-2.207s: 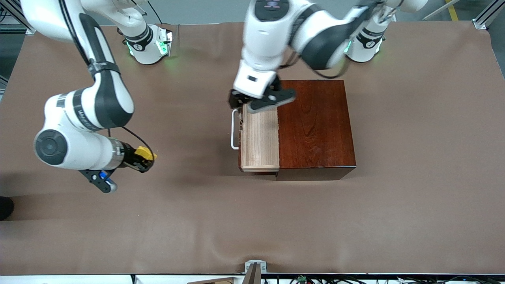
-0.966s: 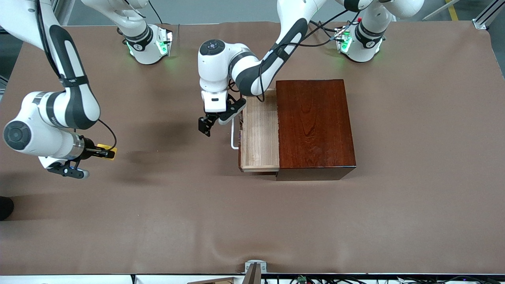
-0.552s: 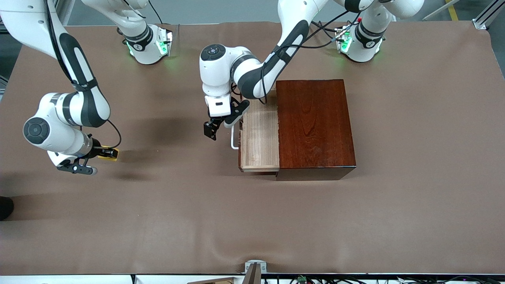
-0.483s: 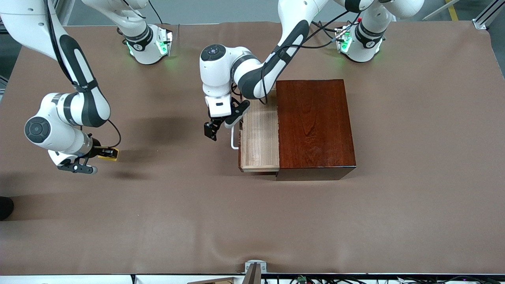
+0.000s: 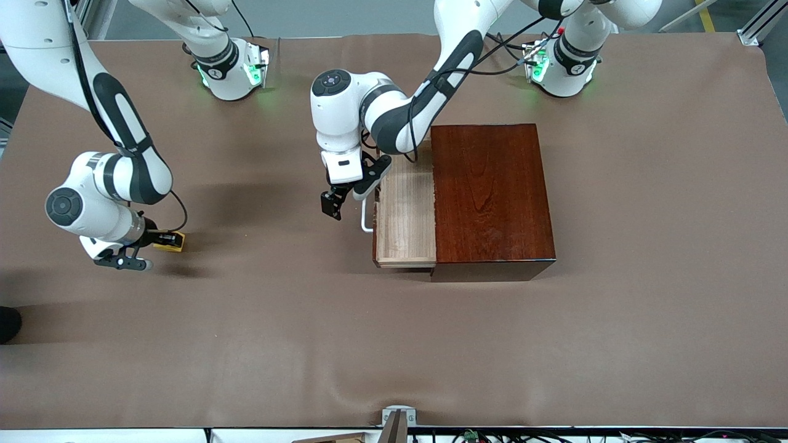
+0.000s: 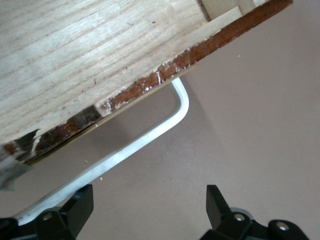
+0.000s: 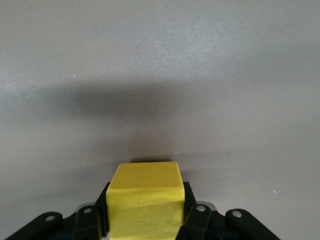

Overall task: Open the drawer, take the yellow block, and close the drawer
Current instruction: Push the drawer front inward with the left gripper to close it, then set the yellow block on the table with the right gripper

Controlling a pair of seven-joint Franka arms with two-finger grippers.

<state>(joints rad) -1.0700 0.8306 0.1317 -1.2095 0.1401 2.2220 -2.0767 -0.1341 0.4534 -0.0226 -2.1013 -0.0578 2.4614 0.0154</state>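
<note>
I've got the yellow block [image 5: 169,240] clamped in the right gripper [image 5: 165,240]; the drawer [image 5: 404,212] still stands open, left gripper [image 5: 342,202] spread beside its handle [image 5: 365,216].

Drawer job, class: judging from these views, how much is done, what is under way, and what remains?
Done: the drawer stands open and empty; the yellow block is out, clamped in the right gripper low over the tablecloth. Under way: the open left gripper sits beside the white handle. Left: closing the drawer.

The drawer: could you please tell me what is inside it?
The drawer shows only its bare pale wood floor; the part inside the wooden box is covered.
</note>
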